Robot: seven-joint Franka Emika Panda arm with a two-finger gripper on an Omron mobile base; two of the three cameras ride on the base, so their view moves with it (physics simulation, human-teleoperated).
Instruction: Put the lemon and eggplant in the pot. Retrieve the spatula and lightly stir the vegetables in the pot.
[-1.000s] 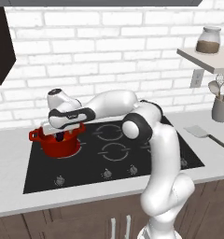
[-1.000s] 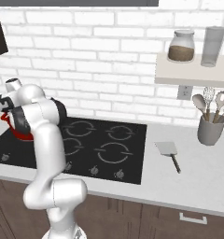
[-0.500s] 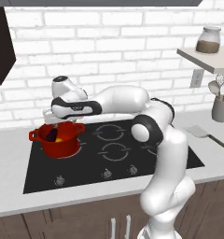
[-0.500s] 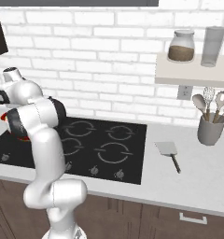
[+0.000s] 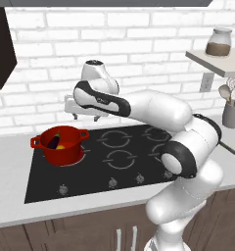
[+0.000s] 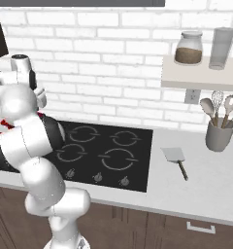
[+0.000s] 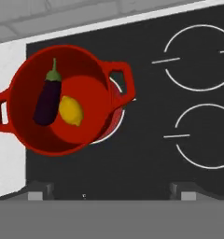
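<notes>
The pot [image 5: 59,145] stands on the single left burner of the black cooktop [image 5: 119,157], toward the left end of the worktop [image 5: 11,171], its two loop handles pointing left and right in the left base view. Inside it lie the vegetables: the eggplant [image 7: 48,99] and the lemon [image 7: 71,110], touching side by side on the red floor of the pot. In the hand view the eggplant's long axis runs nearly up and down the picture, its green stem end at the top and its rounded dark end at the bottom, leaning slightly; the lemon sits against its right flank near the lower end, its own long axis slanting from upper left to lower right. In the left base view both show inside the pot, the dark eggplant slanting down to the left and the yellow lemon beside its lower end. The pincer [image 5: 85,115] hangs above the cooktop, up and to the right of the pot, released, its jaws spread wide and holding nothing. In the right base view the arm's white body covers most of the pot, leaving a scrap of red at the left. The spatula [image 6: 175,159] lies flat on the worktop right of the cooktop, blade toward the wall, handle toward the front edge, near a grey utensil holder [image 6: 219,134].
</notes>
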